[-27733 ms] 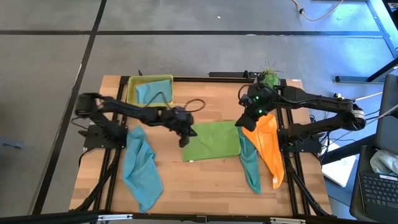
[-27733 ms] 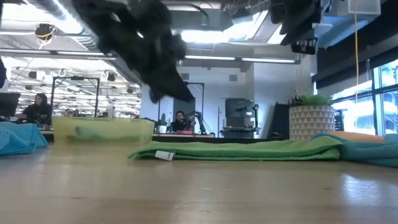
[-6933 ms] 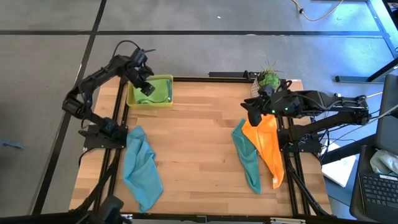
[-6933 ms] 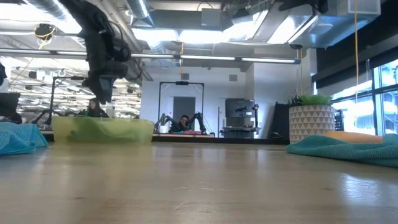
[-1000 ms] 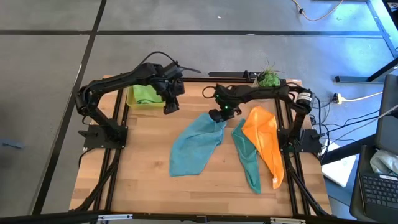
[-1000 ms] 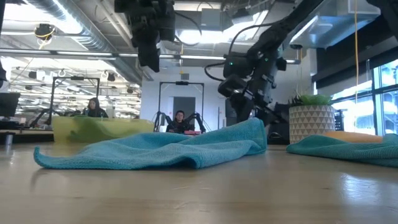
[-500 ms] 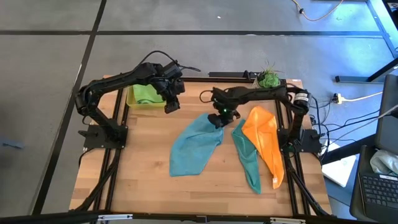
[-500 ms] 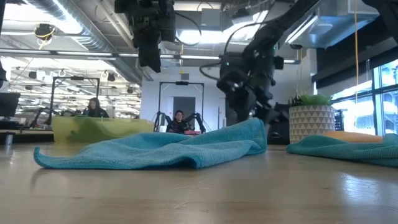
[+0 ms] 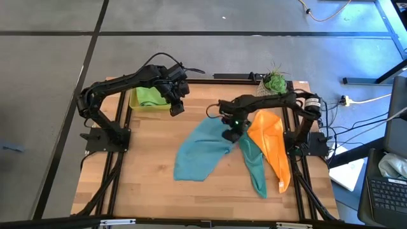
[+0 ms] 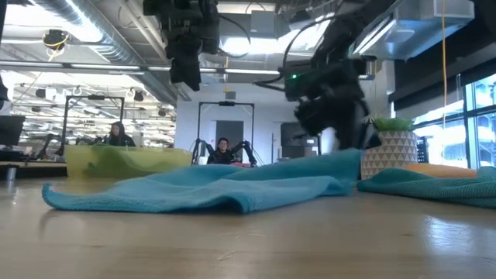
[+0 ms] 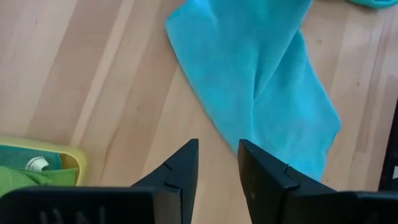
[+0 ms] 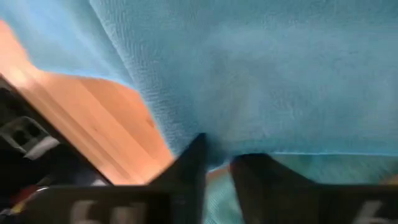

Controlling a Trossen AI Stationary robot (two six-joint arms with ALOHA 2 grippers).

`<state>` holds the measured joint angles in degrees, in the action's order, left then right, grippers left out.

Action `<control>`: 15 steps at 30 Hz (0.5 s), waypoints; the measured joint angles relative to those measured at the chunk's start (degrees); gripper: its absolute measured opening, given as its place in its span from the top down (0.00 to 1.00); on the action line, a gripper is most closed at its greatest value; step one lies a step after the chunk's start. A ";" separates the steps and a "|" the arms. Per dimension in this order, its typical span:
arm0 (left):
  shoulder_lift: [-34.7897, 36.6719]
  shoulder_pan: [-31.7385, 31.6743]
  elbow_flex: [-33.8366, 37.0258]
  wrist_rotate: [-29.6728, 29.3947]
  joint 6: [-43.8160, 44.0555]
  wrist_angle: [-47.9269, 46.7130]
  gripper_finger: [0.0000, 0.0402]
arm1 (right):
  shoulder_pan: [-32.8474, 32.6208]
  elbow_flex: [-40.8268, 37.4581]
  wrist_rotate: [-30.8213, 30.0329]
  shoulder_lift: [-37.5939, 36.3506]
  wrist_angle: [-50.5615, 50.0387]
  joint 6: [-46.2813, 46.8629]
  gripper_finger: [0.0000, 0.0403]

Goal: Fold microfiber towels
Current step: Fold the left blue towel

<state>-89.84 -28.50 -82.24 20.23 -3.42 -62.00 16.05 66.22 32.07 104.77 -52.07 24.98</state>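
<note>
A light blue towel [image 9: 198, 152] [image 10: 201, 186] lies loosely spread in the middle of the table. My right gripper [image 9: 232, 135] [image 12: 216, 167] is shut on its far right corner. My left gripper [image 9: 176, 107] [image 11: 217, 165] hangs open above bare wood between the tray and this towel [image 11: 261, 81], with nothing between its fingers. A teal towel [image 9: 254, 166] and an orange towel [image 9: 273, 149] lie side by side at the right. A lime green towel [image 9: 149, 97] sits in the tray. My right gripper pinches the light blue towel's edge at the far right corner [image 12: 214, 142] between its two fingers. The fingers [image 12: 186, 171] come slanting down from the far right. That corner [image 10: 345, 160] is raised a little, and the rest of the cloth lies slack on the table.
The yellow-green tray [image 9: 135, 95] stands at the far left corner. A potted plant [image 9: 275, 81] stands at the far right. Bare wood lies along the near edge and at the left. People sit in the room beyond the table.
My right gripper has gone toward the table's near right, toward the teal towel, rolling its wrist. The light blue towel's far right corner has gone with it and now lies next to the teal towel. The towel's near left end has stayed in place.
</note>
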 joint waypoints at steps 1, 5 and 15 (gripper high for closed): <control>0.00 0.11 0.00 0.00 0.08 0.00 0.74 | -0.38 0.00 -0.81 -0.40 -1.65 -0.96 0.92; 0.00 0.58 0.00 -0.07 0.38 0.00 0.74 | -1.24 -0.02 -3.92 -2.47 -9.08 -0.30 0.94; -0.02 3.15 0.00 -1.75 1.98 2.08 0.74 | -7.89 -7.53 1.86 -8.87 -12.91 6.07 0.67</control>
<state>-89.86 -25.35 -82.24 18.48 -1.44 -59.92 8.16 58.69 33.93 95.90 -64.98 31.05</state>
